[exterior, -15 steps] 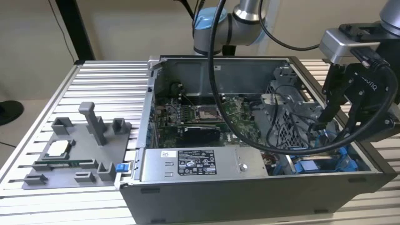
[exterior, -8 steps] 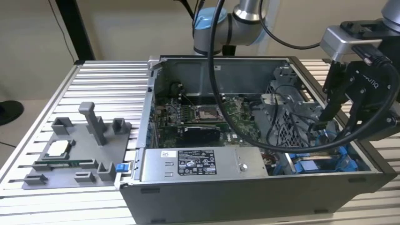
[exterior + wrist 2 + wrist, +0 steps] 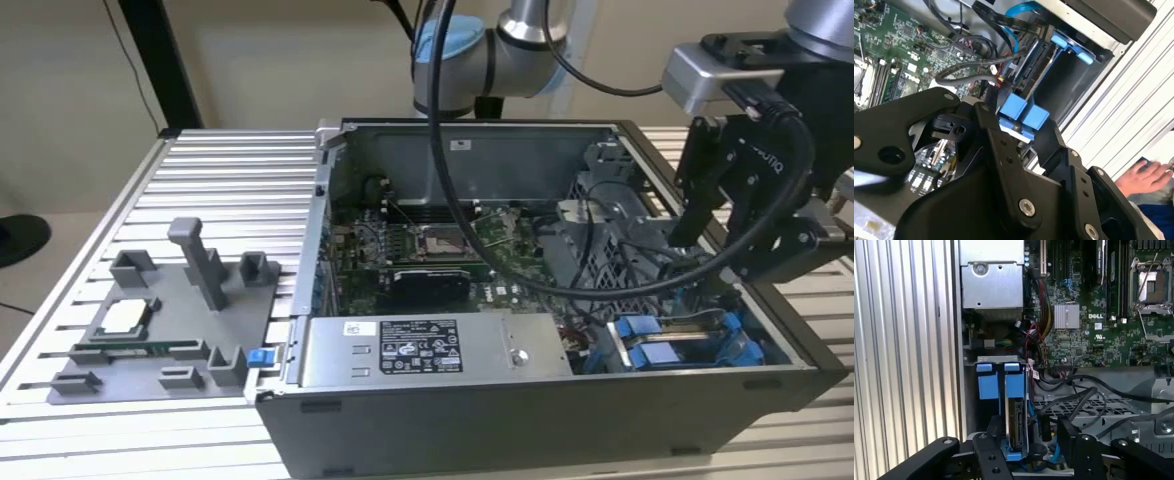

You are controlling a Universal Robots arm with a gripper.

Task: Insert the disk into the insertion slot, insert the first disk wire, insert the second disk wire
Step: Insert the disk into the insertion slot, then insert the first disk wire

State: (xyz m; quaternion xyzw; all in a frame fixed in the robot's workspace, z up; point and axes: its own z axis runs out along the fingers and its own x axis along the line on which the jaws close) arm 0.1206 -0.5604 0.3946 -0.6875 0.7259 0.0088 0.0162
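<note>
The disk (image 3: 1015, 424) stands on edge in the insertion slot (image 3: 970, 405), its bright blue carrier tabs (image 3: 999, 384) facing out. My gripper (image 3: 1029, 441) hovers at the disk's end, open. One finger (image 3: 990, 452) lies beside the carrier and the other finger (image 3: 1069, 440) stands apart from it. In the second wrist view the blue tabs (image 3: 1023, 118) show past the gap of the gripper (image 3: 1021, 139). In the exterior view the gripper (image 3: 754, 255) hangs over the blue slot (image 3: 681, 345) in the case's near right corner. Black and blue wires (image 3: 1046, 429) lie loose next to the disk.
The open computer case (image 3: 534, 420) rests on a slatted metal table (image 3: 227, 190). A grey labelled power supply (image 3: 427, 350) sits beside the slot, with the motherboard (image 3: 414, 245) behind it. A grey fixture plate (image 3: 160, 330) lies at the exterior view's left. A person's hand (image 3: 1146, 175) rests outside the case.
</note>
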